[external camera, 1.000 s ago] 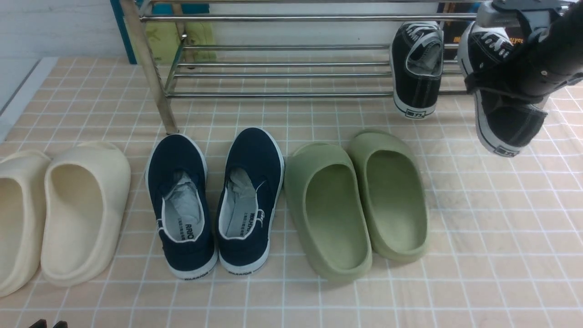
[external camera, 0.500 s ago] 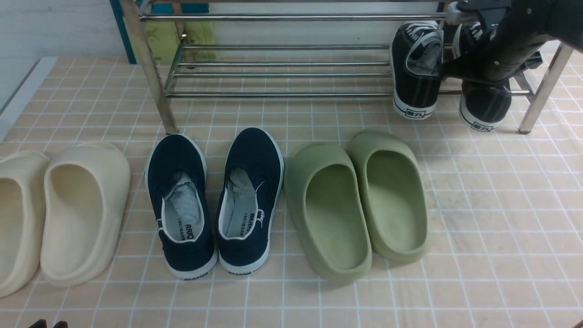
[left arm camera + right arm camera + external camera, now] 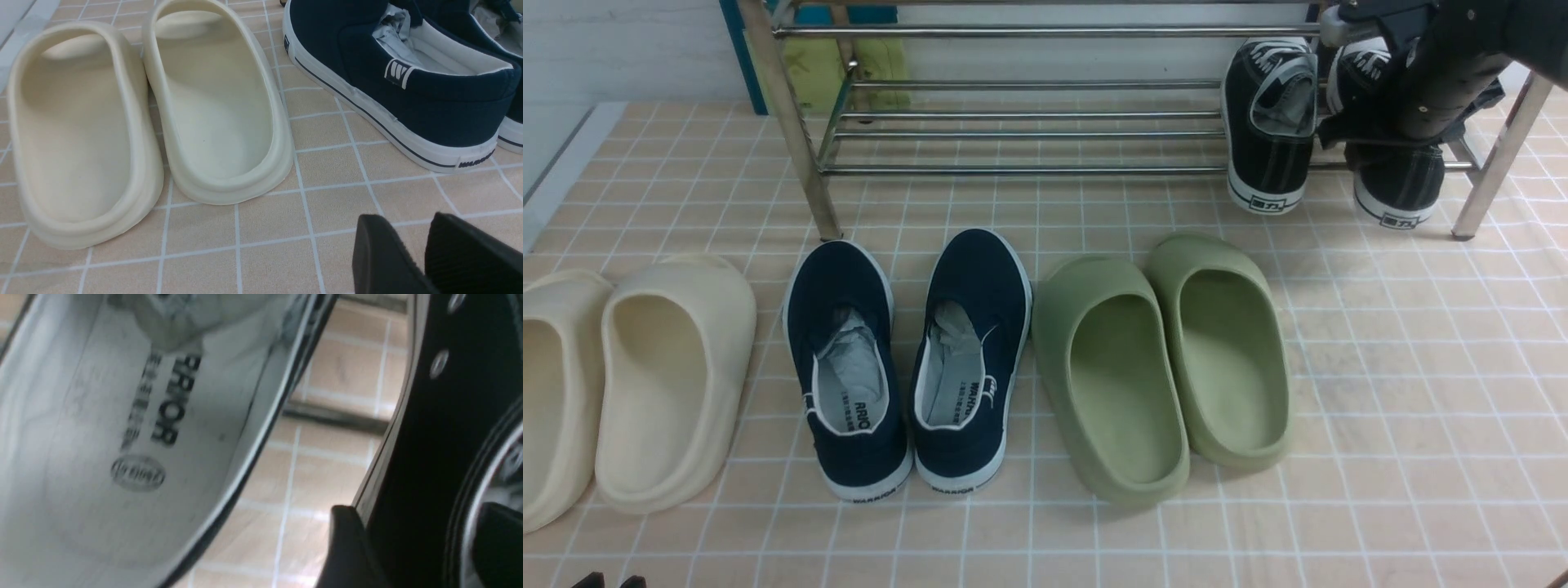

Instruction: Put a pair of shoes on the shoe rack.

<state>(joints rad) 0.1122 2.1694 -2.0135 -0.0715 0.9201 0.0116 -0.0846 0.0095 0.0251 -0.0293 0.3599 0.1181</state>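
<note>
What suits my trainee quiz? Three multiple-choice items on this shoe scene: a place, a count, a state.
1. How many pairs stand on the floor? A two; B three; C four.
2. Where are the black sneakers? A at the rack's right end; B at its left end; C on the floor.
3. The navy shoes are: A upside down; B on their sides; C upright, stuffed with paper.
B: cream slippers, navy shoes, green slippers. A: both stand at that end. C: soles down, paper shows inside.
</note>
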